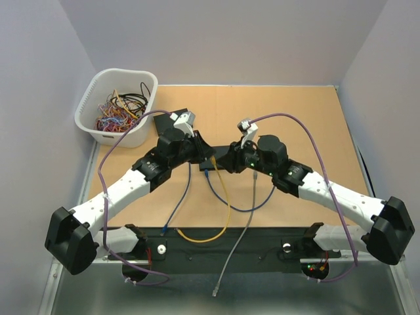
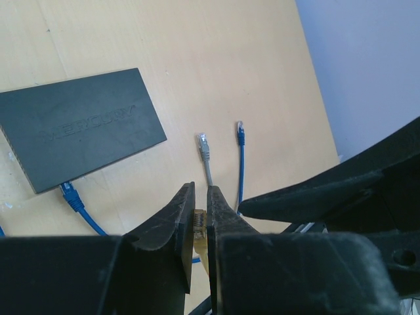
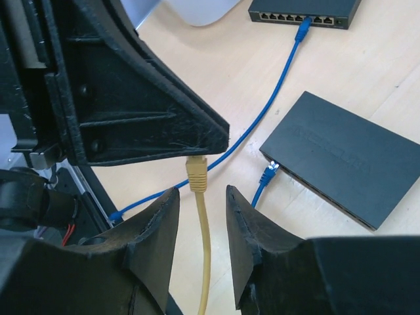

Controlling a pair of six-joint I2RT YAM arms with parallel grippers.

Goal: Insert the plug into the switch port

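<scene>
Tan wooden table point(image 1: 295, 118) boxed in by pale lilac walls point(image 1: 230, 39), white basket point(image 1: 122, 138) of tangled wires at the far left corner, left gripper point(image 2: 200, 197) pinching the yellow plug point(image 2: 199, 223) above the wood near the dark switch point(image 2: 85, 125), right gripper point(image 3: 202, 191) fingers spread either side of the yellow cable point(image 3: 205, 262), grey cable point(image 2: 205, 154) and blue cable point(image 2: 241, 164) lying loose on the tabletop

Plain pale lilac-grey walls point(image 1: 223, 39) close in a tan wooden table point(image 1: 295, 105) on three sides. A dull metal rim point(image 1: 87, 178) runs along the table's left edge. Soft, even light falls from above, casting faint shadows.
</scene>
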